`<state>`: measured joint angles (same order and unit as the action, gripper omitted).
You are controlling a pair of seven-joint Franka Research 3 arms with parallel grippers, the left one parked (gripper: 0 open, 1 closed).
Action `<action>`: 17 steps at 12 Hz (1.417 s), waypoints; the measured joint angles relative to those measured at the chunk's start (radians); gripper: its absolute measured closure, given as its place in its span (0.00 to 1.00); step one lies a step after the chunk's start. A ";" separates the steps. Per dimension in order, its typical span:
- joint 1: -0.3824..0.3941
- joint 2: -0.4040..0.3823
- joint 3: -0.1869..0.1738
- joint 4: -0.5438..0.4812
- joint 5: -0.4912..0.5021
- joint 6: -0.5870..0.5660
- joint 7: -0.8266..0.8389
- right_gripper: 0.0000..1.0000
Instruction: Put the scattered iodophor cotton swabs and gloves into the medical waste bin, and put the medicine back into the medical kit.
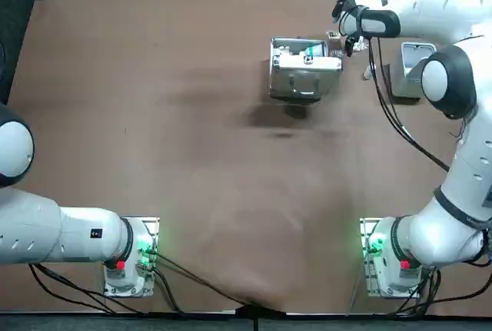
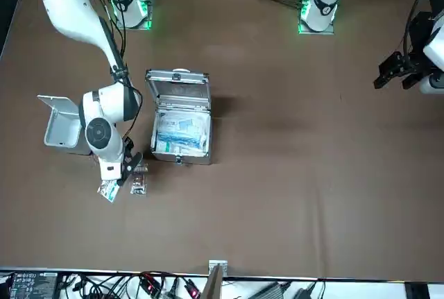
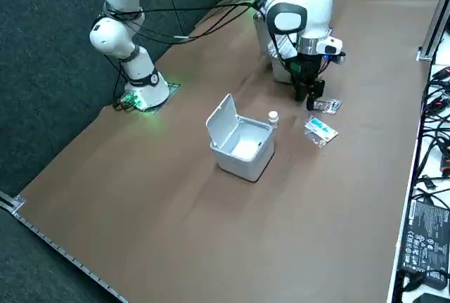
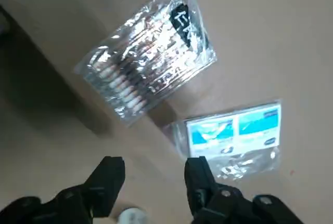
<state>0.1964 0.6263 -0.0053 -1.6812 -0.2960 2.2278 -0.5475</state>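
- Just right of the open medical kit (image 2: 179,94), lying flat: swab packet (image 4: 145,73).
- Near that, a little farther from the kit: glove packet (image 4: 234,135).
- Low above both packets: right gripper (image 4: 153,169), jaws apart, holding nothing.
- Farther right of the kit: small white bottle (image 3: 273,117), just beside open-lidded waste bin (image 3: 242,166).

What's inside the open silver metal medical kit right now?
Blue-and-white packets fill the tray of the silver metal medical kit; anything under them is covered. The white medicine bottle sits outside, by the grey bin. The right gripper, open, hangs beside the kit.
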 joint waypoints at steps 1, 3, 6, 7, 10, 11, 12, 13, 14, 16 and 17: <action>0.000 0.007 0.000 -0.006 -0.034 0.027 -0.003 0.26; -0.001 0.017 0.000 -0.021 -0.068 0.071 -0.004 0.30; -0.001 0.031 0.000 -0.027 -0.109 0.105 -0.010 0.34; -0.001 0.036 -0.001 -0.027 -0.127 0.110 -0.011 0.34; -0.003 0.049 -0.002 -0.030 -0.170 0.118 -0.014 0.37; -0.003 0.051 -0.002 -0.031 -0.183 0.119 -0.015 0.37; -0.004 0.052 -0.003 -0.031 -0.192 0.119 -0.016 0.39; -0.004 0.054 -0.003 -0.031 -0.197 0.119 -0.017 0.46; -0.004 0.056 -0.004 -0.031 -0.199 0.120 -0.018 0.46; -0.005 0.059 -0.004 -0.031 -0.204 0.123 -0.020 0.52; -0.005 0.060 -0.004 -0.031 -0.212 0.124 -0.020 0.52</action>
<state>0.1919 0.6863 -0.0094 -1.7124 -0.5082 2.3522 -0.5674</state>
